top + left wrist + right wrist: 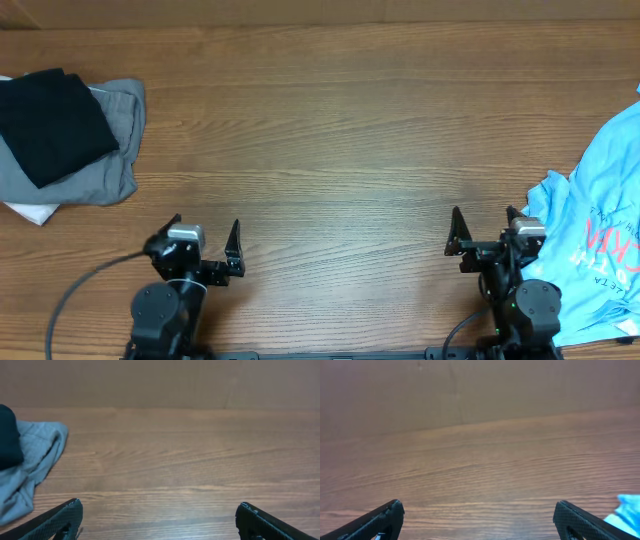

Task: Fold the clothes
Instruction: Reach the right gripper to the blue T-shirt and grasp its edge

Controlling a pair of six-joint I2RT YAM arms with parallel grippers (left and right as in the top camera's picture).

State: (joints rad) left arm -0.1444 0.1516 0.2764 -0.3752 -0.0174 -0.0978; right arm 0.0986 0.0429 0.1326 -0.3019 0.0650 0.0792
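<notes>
A light blue T-shirt with red and teal lettering lies crumpled at the table's right edge; a corner of it shows in the right wrist view. At the far left lies a pile of folded clothes: a black garment on a grey one, with white beneath. The grey garment also shows in the left wrist view. My left gripper stands open near the front edge, holding nothing. My right gripper is open too, just left of the blue shirt.
The wooden table stretches bare between the two piles. A brown wall rises behind its far edge.
</notes>
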